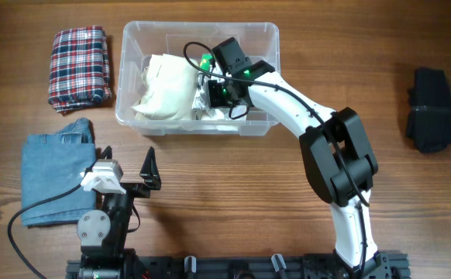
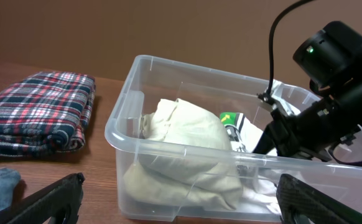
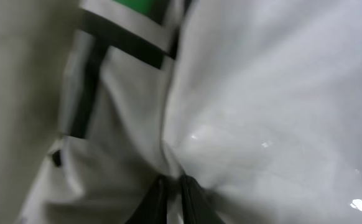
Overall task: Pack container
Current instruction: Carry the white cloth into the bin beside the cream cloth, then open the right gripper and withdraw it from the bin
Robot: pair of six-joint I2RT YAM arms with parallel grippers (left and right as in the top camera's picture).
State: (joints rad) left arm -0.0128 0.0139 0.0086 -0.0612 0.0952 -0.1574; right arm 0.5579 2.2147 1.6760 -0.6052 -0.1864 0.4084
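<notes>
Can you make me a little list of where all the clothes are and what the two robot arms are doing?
container: clear, no lid on it
inside it: cream cloth and white printed cloth
right gripper: down in the container, shut, pinching the white printed cloth
left gripper: open, holding nothing, outside the container
left of the container: plaid cloth, folded; denim cloth, folded, nearer the robot
far right: black cloth

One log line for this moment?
stage: packing | right gripper: shut on white garment, inside container | left gripper: open, outside container | unpacked: plaid cloth, denim cloth, black cloth
</notes>
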